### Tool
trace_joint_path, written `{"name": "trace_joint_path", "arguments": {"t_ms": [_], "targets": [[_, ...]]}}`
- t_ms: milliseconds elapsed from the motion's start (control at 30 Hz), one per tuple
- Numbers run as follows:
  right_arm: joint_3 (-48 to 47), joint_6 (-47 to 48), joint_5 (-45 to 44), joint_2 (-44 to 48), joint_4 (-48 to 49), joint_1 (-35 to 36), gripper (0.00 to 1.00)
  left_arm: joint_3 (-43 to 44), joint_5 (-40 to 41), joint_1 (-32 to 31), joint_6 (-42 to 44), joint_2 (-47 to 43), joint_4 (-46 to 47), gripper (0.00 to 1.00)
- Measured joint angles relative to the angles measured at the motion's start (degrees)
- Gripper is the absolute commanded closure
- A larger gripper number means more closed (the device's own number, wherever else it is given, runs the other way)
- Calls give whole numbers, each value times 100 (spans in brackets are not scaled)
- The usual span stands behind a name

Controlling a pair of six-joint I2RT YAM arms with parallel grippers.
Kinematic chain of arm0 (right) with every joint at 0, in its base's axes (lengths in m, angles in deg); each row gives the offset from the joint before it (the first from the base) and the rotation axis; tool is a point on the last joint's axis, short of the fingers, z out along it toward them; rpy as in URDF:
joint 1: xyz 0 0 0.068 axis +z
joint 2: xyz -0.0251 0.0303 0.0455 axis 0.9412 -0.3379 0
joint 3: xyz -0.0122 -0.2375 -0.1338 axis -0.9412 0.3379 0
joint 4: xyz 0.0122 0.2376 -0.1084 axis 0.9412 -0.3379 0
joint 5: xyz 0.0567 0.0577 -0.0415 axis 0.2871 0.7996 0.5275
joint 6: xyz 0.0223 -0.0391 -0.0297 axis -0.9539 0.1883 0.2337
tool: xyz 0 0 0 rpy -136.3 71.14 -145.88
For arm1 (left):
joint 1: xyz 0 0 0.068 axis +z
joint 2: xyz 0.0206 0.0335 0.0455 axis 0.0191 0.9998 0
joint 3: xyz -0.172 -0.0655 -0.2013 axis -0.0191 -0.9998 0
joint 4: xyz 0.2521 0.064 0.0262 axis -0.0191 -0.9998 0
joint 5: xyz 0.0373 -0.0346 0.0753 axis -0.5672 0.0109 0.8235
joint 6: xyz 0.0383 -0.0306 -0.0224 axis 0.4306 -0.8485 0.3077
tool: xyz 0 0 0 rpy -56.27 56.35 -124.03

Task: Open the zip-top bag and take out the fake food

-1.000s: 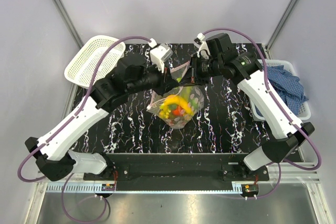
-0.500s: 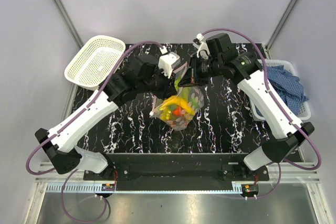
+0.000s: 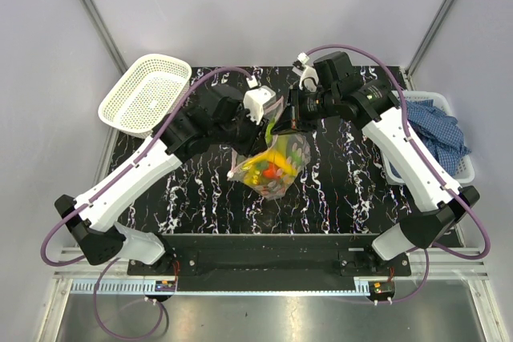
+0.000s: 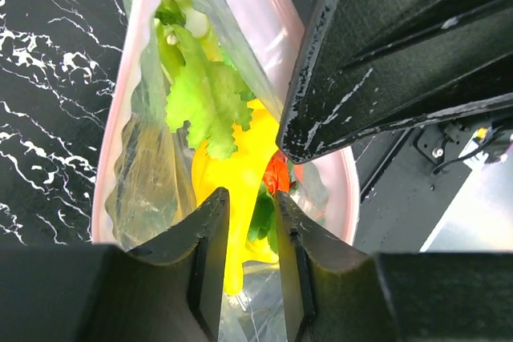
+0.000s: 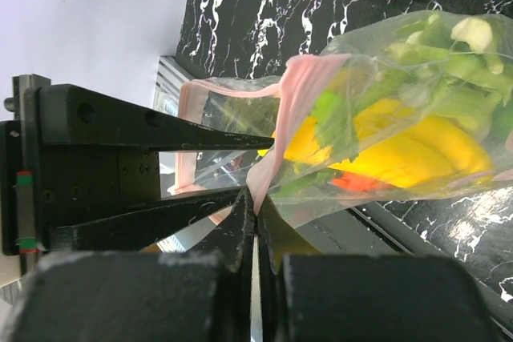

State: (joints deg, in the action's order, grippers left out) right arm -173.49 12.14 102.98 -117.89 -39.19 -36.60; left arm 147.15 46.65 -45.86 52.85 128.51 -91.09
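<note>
The zip-top bag (image 3: 272, 164) hangs above the black marbled mat, mouth up, full of fake food (image 3: 268, 167). My right gripper (image 3: 288, 118) is shut on the bag's pink zip edge (image 5: 292, 110) and holds it up; the pinch shows in the right wrist view (image 5: 256, 218). My left gripper (image 3: 268, 122) is open right over the open bag mouth. In the left wrist view its jaws (image 4: 246, 222) stand a little apart above a yellow banana (image 4: 240, 158), with a green leafy piece (image 4: 204, 98) and a red piece (image 4: 276, 175) inside the pink rim (image 4: 144, 38).
A white mesh basket (image 3: 144, 94) sits at the back left. A white bin holding a blue checked cloth (image 3: 441, 130) stands at the right edge. The black marbled mat (image 3: 345, 190) covers the table between them.
My left gripper has come down to the bag mouth. The bag has barely shifted. My right gripper has kept its hold and barely moved.
</note>
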Motion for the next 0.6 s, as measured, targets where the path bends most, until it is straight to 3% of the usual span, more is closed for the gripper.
{"name": "trace_joint_path", "arguments": {"t_ms": [167, 333, 600], "targets": [[17, 0, 74, 0, 13, 0, 100, 0, -118, 2, 74, 22, -243, 64], [98, 0, 81, 11, 92, 0, 100, -35, -348, 0, 79, 109, -376, 53], [249, -4, 160, 90, 146, 0, 100, -315, -363, 2, -35, 122, -409, 49]]}}
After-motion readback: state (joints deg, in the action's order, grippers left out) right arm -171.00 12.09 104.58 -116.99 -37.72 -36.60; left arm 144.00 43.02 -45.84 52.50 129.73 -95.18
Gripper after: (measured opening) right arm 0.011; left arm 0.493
